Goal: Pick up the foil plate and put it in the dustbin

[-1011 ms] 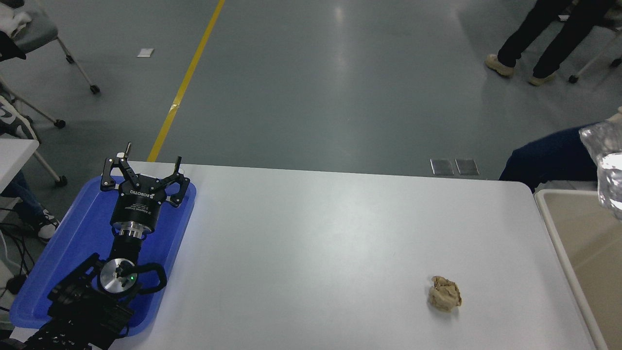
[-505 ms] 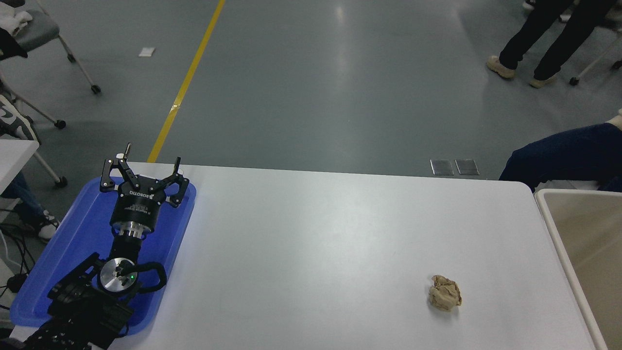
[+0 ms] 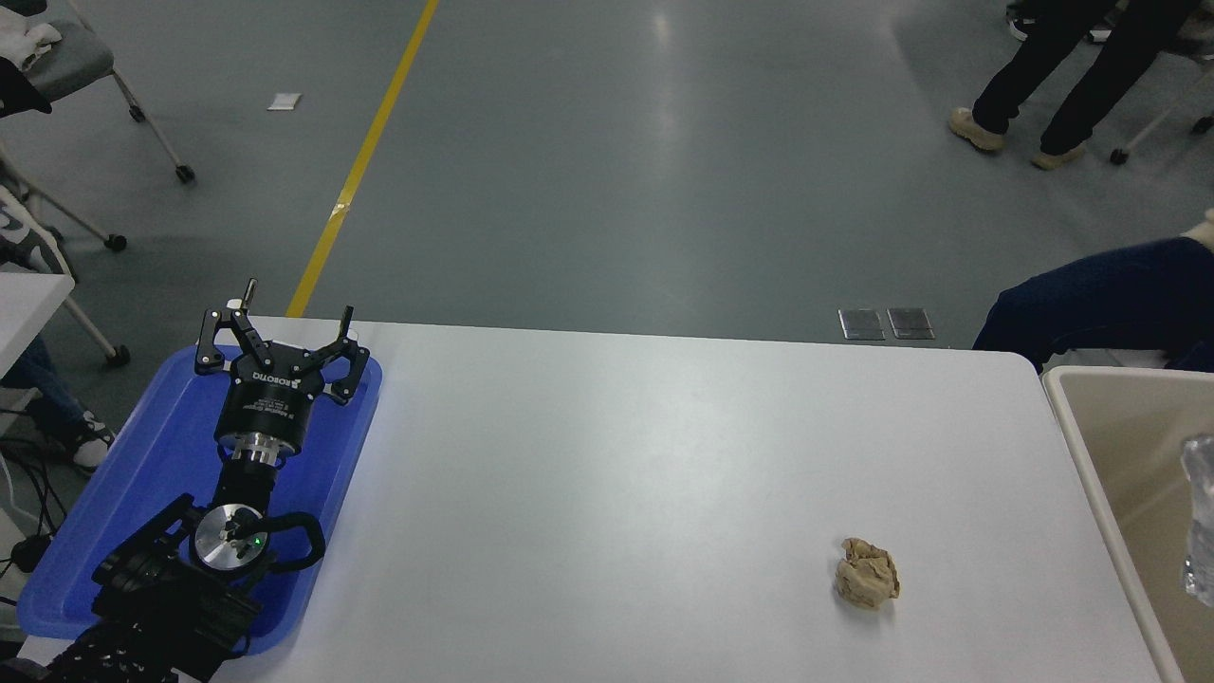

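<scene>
We start with the white table (image 3: 626,474), which fills much of the lower half of the view, and at its right edge the dustbin (image 3: 1072,417), of which we see only the pale rim and part of the beige inside. On the table's left corner lies a blue tray (image 3: 123,493), and over it our left gripper (image 3: 285,327) is parked, its fingers spread apart and holding nothing. Our right arm and gripper are out of view, so we cannot say what they hold or how they stand. Of the foil plate (image 3: 1199,517) we see just a crinkled silver sliver at the picture's right edge, over the inside of the dustbin; whether it hangs above the bin or already lies in it we cannot tell. We judge that we are at the placing step, near the end of the task. To do it well, we should have the whole plate inside the rim before letting go, since a light, broad sheet of foil can catch on the edge and tip out. The small crumpled brown paper ball (image 3: 867,572) sits on the table near the dustbin and needs no touching.
</scene>
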Robot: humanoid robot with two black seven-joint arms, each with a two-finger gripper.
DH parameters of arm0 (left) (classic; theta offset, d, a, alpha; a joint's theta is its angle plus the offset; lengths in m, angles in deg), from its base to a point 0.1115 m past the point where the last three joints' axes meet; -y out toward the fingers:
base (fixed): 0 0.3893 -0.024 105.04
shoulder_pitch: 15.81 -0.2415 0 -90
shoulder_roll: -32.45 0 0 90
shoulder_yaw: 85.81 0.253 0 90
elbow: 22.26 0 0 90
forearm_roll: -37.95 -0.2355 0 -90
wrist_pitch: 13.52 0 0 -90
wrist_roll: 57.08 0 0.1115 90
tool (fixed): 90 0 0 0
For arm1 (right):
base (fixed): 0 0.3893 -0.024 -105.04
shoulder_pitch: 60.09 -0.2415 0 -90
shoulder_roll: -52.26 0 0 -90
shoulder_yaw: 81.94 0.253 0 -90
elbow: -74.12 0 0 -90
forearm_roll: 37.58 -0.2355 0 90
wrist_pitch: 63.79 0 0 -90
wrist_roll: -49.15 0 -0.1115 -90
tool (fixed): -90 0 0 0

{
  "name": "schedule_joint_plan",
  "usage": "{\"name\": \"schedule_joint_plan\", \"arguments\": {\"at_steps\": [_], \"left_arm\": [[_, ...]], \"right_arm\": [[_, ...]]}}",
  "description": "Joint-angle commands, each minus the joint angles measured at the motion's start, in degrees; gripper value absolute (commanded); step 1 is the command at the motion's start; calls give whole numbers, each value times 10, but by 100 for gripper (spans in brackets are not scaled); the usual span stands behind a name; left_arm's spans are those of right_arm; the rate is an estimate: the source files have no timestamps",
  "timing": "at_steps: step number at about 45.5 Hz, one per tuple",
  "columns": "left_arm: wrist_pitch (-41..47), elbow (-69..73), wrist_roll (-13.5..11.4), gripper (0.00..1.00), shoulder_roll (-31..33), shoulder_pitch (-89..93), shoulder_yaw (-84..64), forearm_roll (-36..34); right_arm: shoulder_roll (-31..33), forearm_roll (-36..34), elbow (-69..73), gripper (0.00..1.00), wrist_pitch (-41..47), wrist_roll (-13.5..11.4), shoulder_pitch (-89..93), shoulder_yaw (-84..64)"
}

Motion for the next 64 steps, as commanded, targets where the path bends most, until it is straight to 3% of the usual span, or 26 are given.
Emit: {"name": "schedule_joint_plan", "arguments": {"at_steps": [1, 4, 6, 20, 32, 45, 57, 64], "left_arm": [[0, 1, 0, 100, 1, 0, 0, 0], [0, 0, 0, 100, 0, 0, 0, 0], [0, 1, 0, 100, 0, 0, 0, 1], [0, 1, 0, 100, 0, 0, 0, 0], [0, 0, 1, 100, 1, 0, 0, 0], [0, 0, 2, 100, 1, 0, 0, 0], [0, 0, 3, 100, 0, 0, 0, 0], [0, 0, 3, 100, 0, 0, 0, 0]], "right_arm": [[-22, -34, -8, 71, -31, -13, 26, 6], [-24, -39, -8, 95, -31, -13, 25, 6], [-26, -41, -8, 100, -32, -13, 25, 6], [-29, -70, 39, 100, -14, -5, -16, 7], [75, -58, 310, 100, 19, -15, -199, -1], [168, 36, 597, 100, 54, -74, -428, -73], [132, 24, 746, 100, 135, -74, -739, -303], [53, -75, 815, 100, 177, -72, -869, -370]]}}
